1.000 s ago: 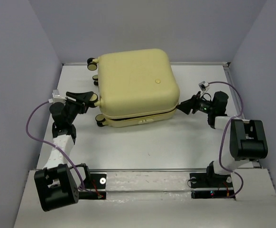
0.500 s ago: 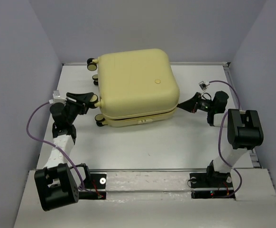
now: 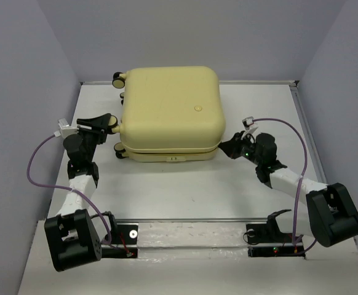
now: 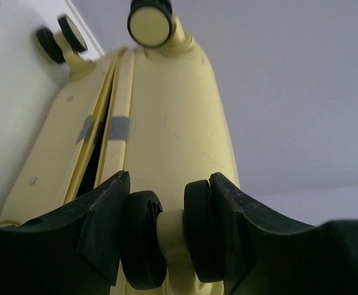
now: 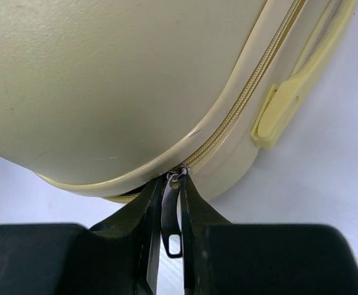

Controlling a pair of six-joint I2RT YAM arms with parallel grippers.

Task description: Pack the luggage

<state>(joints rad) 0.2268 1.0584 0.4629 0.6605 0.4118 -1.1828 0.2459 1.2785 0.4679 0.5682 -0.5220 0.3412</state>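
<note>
1. Zipping looks like the step in hand: the luggage (image 3: 170, 104) lies flat on the table (image 3: 185, 190), shells together, beyond both arm bases.
2. At the luggage's near right corner, the right gripper (image 5: 171, 184) pinches the zipper pull (image 5: 171, 236) between nearly closed fingers. The arm reaches low.
3. At the luggage's left side, the left gripper (image 4: 170, 184) clamps a caster wheel (image 4: 143, 239). The forearm is raised.
4. Past the slider, the zipper teeth (image 5: 246, 98) are meshed.
5. On the wheel side, a seam gap (image 4: 99, 153) shows dark, so closure is judged incomplete.
</note>
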